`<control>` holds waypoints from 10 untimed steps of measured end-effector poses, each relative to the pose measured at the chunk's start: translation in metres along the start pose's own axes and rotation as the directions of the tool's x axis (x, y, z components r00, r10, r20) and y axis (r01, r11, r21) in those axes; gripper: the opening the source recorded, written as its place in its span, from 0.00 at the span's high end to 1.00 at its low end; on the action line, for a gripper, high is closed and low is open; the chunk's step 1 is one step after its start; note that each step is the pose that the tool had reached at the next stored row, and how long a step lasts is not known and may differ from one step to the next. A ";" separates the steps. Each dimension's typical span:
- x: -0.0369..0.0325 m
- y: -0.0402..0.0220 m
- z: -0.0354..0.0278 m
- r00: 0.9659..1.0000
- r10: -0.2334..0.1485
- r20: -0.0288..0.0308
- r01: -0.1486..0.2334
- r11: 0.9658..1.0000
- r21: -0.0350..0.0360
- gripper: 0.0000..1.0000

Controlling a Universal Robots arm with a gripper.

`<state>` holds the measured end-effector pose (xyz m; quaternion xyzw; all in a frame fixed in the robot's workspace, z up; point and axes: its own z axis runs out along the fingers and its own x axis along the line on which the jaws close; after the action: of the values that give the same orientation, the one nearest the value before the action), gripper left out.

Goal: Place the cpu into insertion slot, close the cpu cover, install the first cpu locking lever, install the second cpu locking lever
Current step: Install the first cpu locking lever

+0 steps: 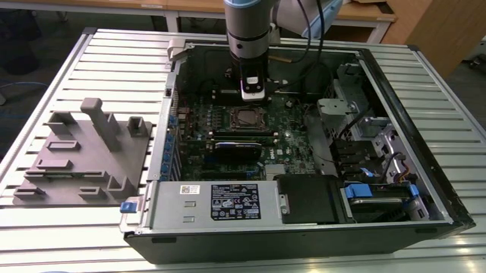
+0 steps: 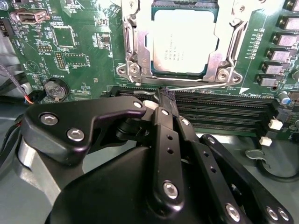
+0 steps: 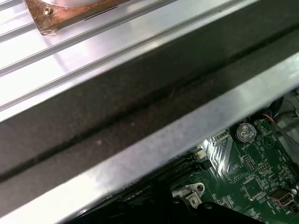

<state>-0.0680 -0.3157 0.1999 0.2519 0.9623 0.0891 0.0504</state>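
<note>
Black linkages carry the gripper at the tip of the grey arm, low inside the open black computer case. Its fingers are drawn together with no gap at the tips, though I cannot tell whether they pinch anything or only press. The tips meet one end of a thin silver wire locking lever. Its long axis runs along the socket edge facing the tool, parallel to the long black memory slots. Just beyond lies the square silvery-grey cpu, seated in the dark-framed insertion slot. The grey metal window-frame cpu cover is folded down around it. In the exterior view this socket lies just nearer than the gripper on the green motherboard.
</note>
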 end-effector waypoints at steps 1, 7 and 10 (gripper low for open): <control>0.0000 -0.0001 0.0006 1.000 0.000 0.001 0.000 1.000 -0.001 0.90; 0.0001 -0.0005 0.0026 1.000 -0.001 0.005 0.001 1.000 -0.003 0.90; 0.0001 -0.0006 0.0027 1.000 -0.001 0.006 0.001 1.000 -0.003 0.90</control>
<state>-0.0680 -0.3158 0.1971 0.2516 0.9622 0.0899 0.0534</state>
